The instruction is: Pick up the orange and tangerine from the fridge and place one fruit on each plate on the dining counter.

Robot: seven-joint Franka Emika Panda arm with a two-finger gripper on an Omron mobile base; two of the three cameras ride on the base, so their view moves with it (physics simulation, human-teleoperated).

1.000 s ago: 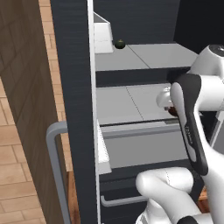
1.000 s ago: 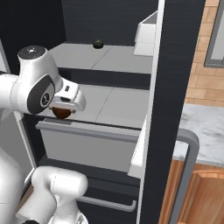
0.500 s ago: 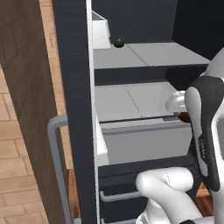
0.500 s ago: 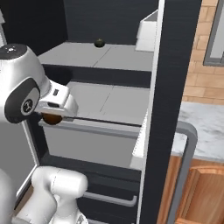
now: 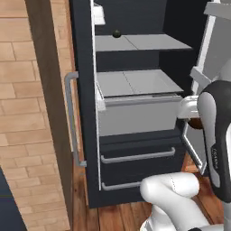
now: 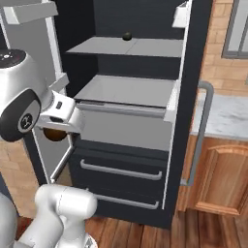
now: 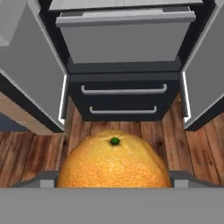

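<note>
The black fridge [image 5: 85, 90] [image 6: 191, 58] stands open, with its pale grey drawer [image 7: 127, 43] pulled a little forward. My gripper [image 5: 194, 121] [image 6: 54, 131] [image 7: 113, 175] hangs in front of the drawer, outside the fridge, shut on the orange [image 5: 195, 124] [image 6: 54, 135] [image 7: 113, 162]. That fruit is large, with a green stem spot. A small dark round fruit [image 5: 117, 33] [image 6: 127, 36], which may be the tangerine, lies on the upper shelf at the back. The plates and the dining counter are out of view.
The fridge doors swing out on both sides, with white bins [image 5: 219, 9] [image 6: 29, 12] and a grey bar handle [image 5: 70, 117] [image 6: 201, 131]. A marble-topped wood cabinet [image 6: 223, 164] stands right of the fridge and a brick wall [image 5: 27, 113] left of it. The floor [image 7: 131, 131] is wood.
The whole picture has shifted: the base has backed away from the fridge. The gripper has come off the middle shelf and now holds the fruit lower, in front of the drawer.
</note>
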